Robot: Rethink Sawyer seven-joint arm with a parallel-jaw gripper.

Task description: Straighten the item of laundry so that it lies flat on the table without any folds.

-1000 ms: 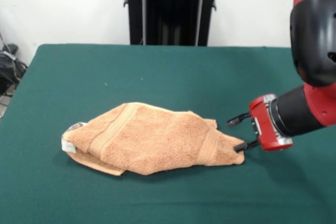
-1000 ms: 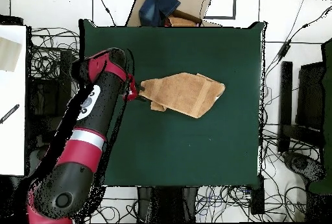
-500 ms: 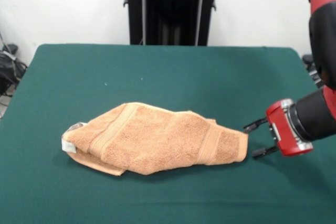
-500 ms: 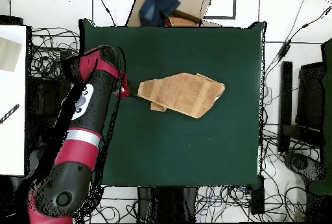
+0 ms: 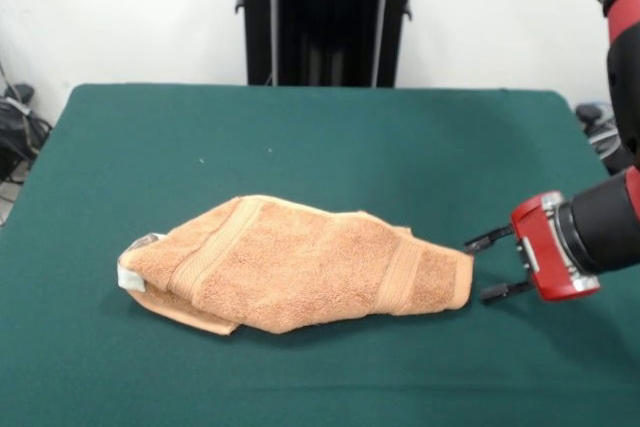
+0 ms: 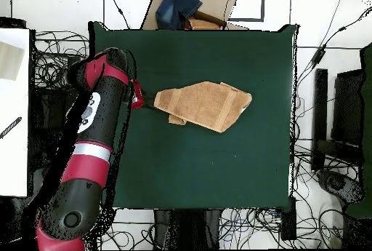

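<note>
Hand (image 5: 492, 266) is spread apart, two thin black fingers (image 5: 487, 240) pointing sideways at the towel (image 5: 300, 265), nothing between them. The upper fingertip sits just beside the towel's nearest corner, touching or a hair off, can't tell which; the lower finger is clear of the cloth and low over the tabletop (image 5: 300, 137). From overhead the hand (image 6: 138, 102) shows only as a red wrist end just beside the towel's (image 6: 205, 105) pointed end, fingers not resolvable there. Towel is orange-tan terry, nappy pile, bunched into a long lens-like lump tapering at both ends, clearly folded over itself, not flat. Two woven bands show: one running diagonally near the end away from the hand, one crossing close to the hand-side end. A lower layer pokes out as a flap along the front edge. A white tag (image 5: 131, 276) sticks out at the tip farthest from the hand. Towel lies roughly mid-tabletop, long axis across it. Tabletop is dark green felt-like cloth, matte, rectangular, much larger than the towel. Arm (image 6: 91, 139) is red and black, coming in from the side.
</note>
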